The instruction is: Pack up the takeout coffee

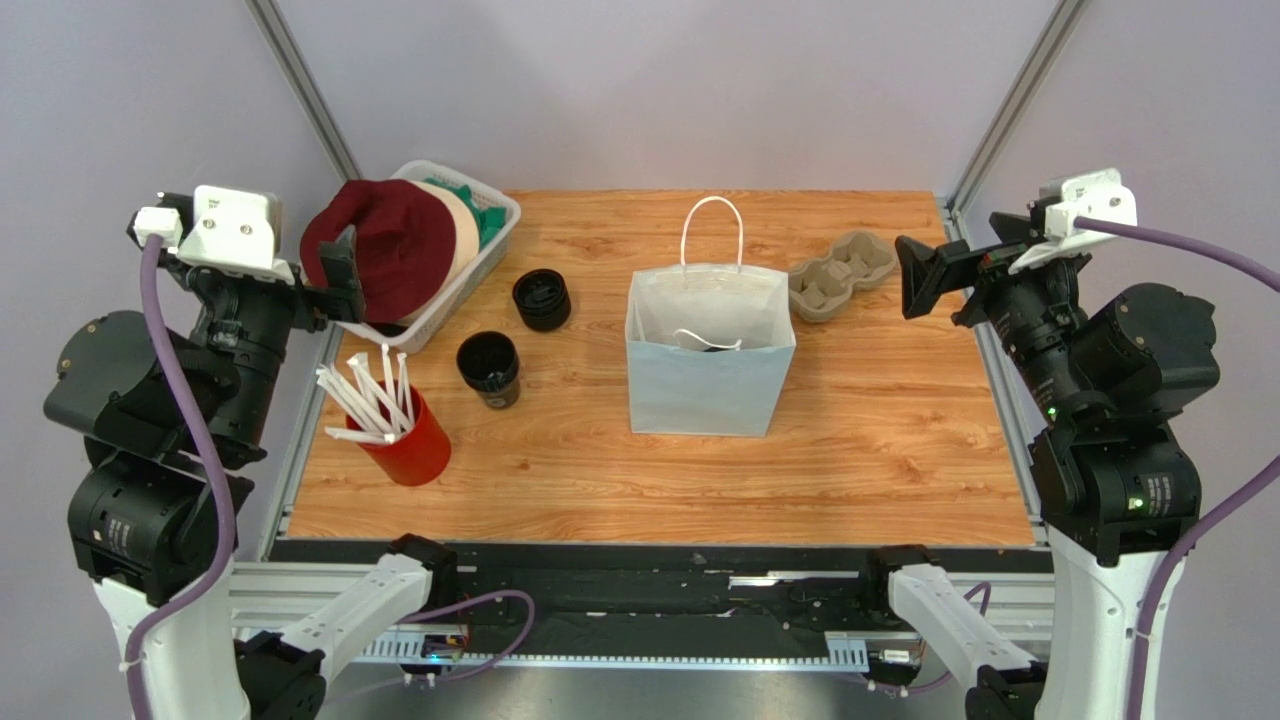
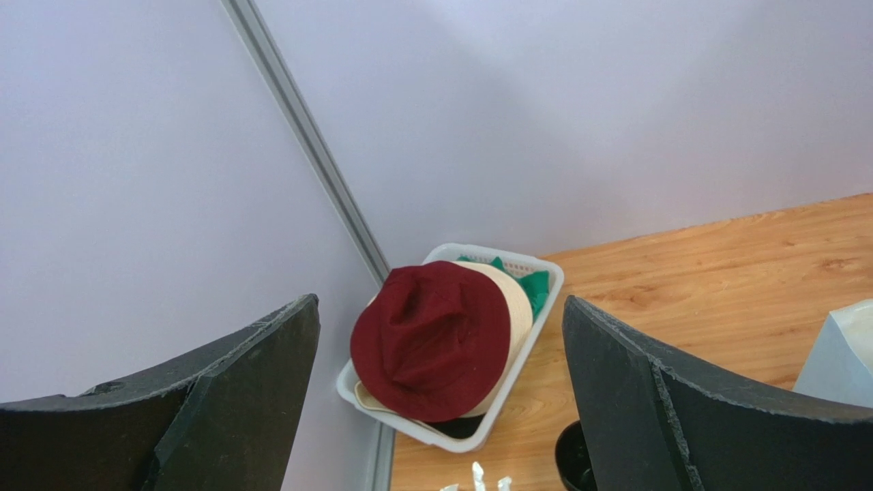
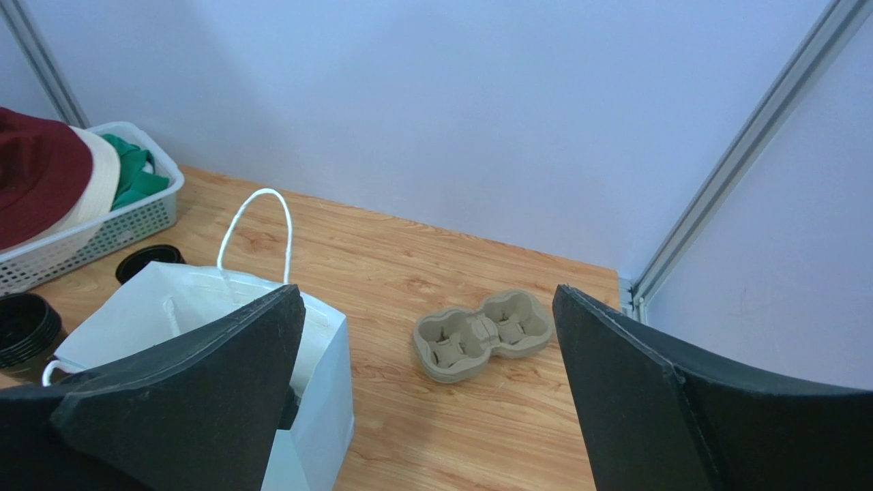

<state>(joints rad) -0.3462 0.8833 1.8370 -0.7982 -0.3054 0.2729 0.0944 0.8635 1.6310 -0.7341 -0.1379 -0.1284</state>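
Near-black takeout coffee [image 1: 489,368] sits upright on the surface [image 1: 872,465] left of the pale-blue bag [image 1: 709,368], apart from it, so the left arm [image 1: 226,323] looks nearer than the right arm [image 1: 1082,338]. Both arms' jaws gape wide, holding nothing.

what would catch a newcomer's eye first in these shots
The pale-blue paper bag stands open, one white handle up, in the middle of the wooden table. A dark red hat tops the heap in the white basket at the far left corner, and a red cup of white straws sits near the front left edge. Between them, a small dark cup waits left of the bag.
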